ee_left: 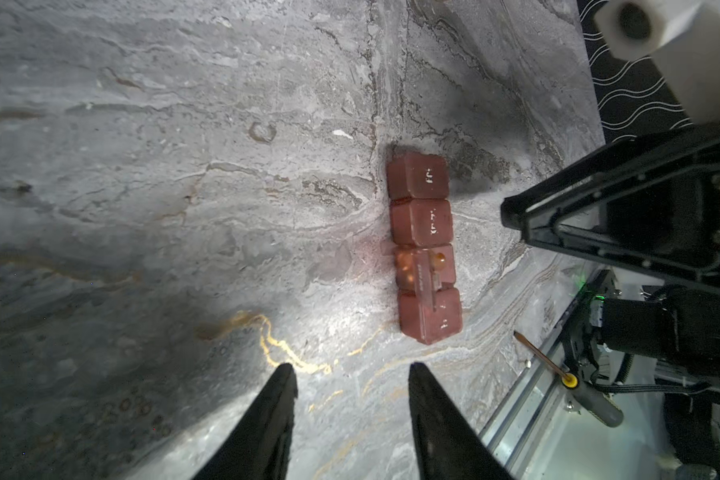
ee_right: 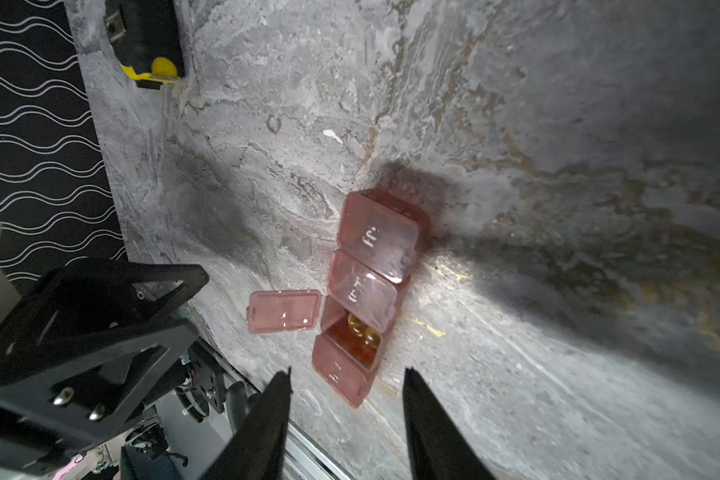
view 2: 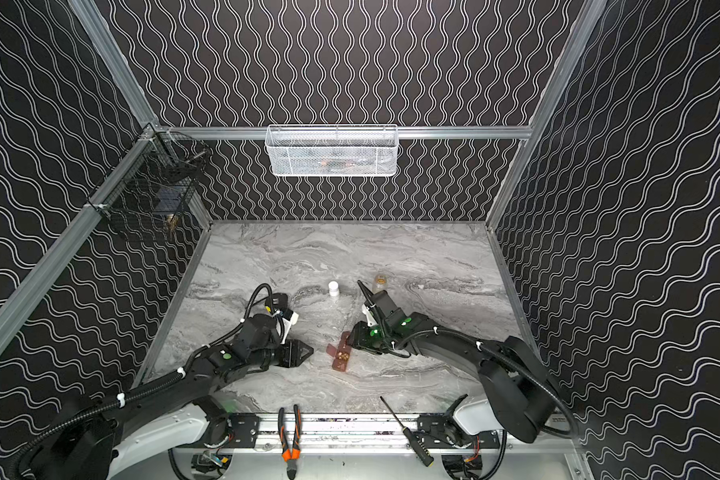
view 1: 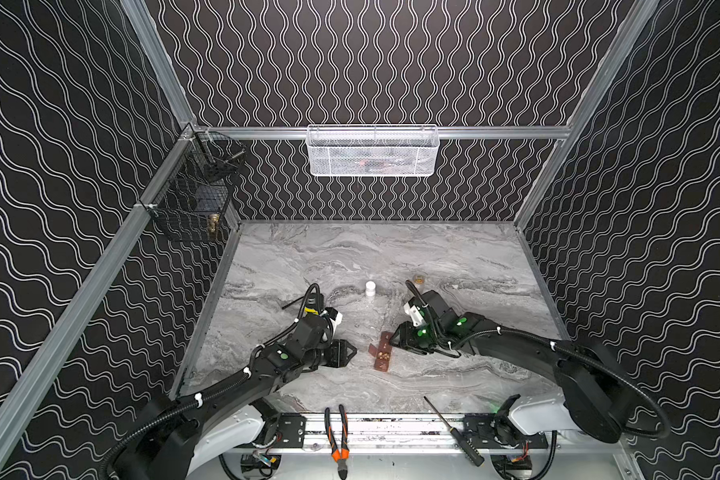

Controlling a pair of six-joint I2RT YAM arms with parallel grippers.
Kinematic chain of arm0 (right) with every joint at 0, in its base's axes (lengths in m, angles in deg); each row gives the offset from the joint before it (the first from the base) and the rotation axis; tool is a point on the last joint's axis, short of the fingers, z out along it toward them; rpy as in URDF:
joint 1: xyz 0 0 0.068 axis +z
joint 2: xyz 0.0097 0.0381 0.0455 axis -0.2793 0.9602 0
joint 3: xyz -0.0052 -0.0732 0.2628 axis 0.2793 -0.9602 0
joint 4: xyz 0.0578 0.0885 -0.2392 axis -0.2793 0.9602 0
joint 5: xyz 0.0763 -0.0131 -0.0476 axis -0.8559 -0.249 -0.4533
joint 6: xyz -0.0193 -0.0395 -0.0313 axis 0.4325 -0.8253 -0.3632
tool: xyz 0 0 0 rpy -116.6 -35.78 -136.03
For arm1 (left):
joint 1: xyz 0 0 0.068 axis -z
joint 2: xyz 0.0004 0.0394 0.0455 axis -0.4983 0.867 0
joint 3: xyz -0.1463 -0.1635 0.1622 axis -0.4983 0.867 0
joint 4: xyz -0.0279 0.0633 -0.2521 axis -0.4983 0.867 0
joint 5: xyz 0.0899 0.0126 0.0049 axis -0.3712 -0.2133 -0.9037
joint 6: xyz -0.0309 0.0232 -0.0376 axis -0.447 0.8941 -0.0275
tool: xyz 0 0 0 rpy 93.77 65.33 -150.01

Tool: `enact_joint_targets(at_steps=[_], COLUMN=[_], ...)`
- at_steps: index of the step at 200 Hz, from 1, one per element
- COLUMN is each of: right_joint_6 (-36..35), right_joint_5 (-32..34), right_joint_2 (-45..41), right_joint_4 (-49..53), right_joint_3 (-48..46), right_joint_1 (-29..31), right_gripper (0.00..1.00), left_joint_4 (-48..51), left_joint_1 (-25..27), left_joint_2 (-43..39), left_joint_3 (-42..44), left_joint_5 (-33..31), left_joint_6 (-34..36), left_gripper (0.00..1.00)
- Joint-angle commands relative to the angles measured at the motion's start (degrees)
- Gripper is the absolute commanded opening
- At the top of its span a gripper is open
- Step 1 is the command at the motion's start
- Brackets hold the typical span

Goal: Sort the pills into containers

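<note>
Table [view 1: 433, 257] first: smooth grey marble, with the containers [view 1: 382, 353] lying flat near its front middle, between the two arms. Left tool [ee_left: 350, 368] sits just short of the strip, jaws partly spread, nothing in them. Right tool [ee_right: 347, 370] is the same: jaws parted, empty, close on the strip's other side. Whether it touches, I can't tell.

Now the strip itself. It's four joined compartments, long axis running front to back across the table, far end leaning slightly right, openings facing up. It looks like light, rigid, thin-walled plastic, and on that slick surface I'd expect it to skate under any push. The best hold, I reckon, is across the short width on a closed end compartment.

Lid [ee_right: 283, 311] of the compartment next to the front end is flopped open toward the left arm. The hinge looks flimsy, so don't grab there. Inside are amber pills [ee_right: 362, 332].
</note>
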Motion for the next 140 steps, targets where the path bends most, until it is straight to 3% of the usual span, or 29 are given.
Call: enact_joint_targets(at_steps=[1, 140], right_joint_6=[1.24, -0.03], right_joint_5=[-0.14, -0.14], right_joint_2=[1.62, 10.33], right_joint_4=[-2.86, -3.49], right_joint_3=[0.36, 4.07], right_joint_1=[0.11, 0.08], right_gripper=[0.5, 0.45], left_joint_4=[-3.24, -3.55], left_joint_1=[-0.12, -0.16], left_joint_2=[0.41, 2.53], left_joint_3=[0.58, 0.71], left_joint_5=[2.47, 2.6], left_joint_6=[-0.45, 0.88], left_gripper=[0.48, 0.47])
